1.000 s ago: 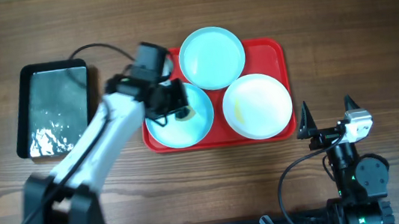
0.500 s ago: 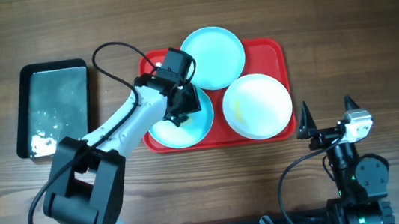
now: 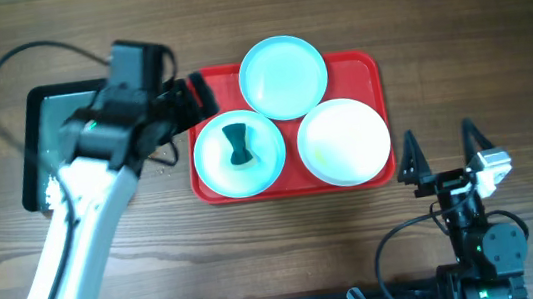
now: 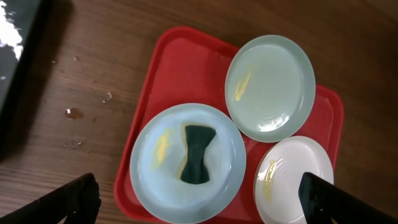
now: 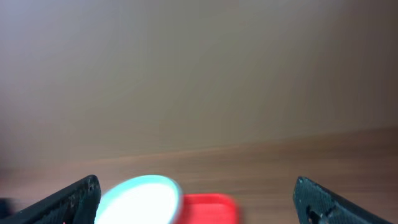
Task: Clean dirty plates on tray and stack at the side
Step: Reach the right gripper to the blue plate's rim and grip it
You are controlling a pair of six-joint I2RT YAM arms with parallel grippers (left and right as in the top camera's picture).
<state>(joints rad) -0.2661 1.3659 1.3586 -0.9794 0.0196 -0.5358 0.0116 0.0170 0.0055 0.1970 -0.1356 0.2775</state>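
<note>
Moved: left gripper [image 3: 192, 100] now off front-left cyan plate [image 3: 214, 165], over tray's [image 3: 370, 65] left edge, jaws released.
On plate: dark sponge [image 3: 237, 145].
Starting to move: right gripper [image 3: 439, 140], jaws released, table's [image 3: 491, 3] front-right corner.

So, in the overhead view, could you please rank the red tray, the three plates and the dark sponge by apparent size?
1. red tray
2. white plate, upper cyan plate, lower cyan plate: these look about the same size, so I would not rank them.
3. dark sponge
</note>
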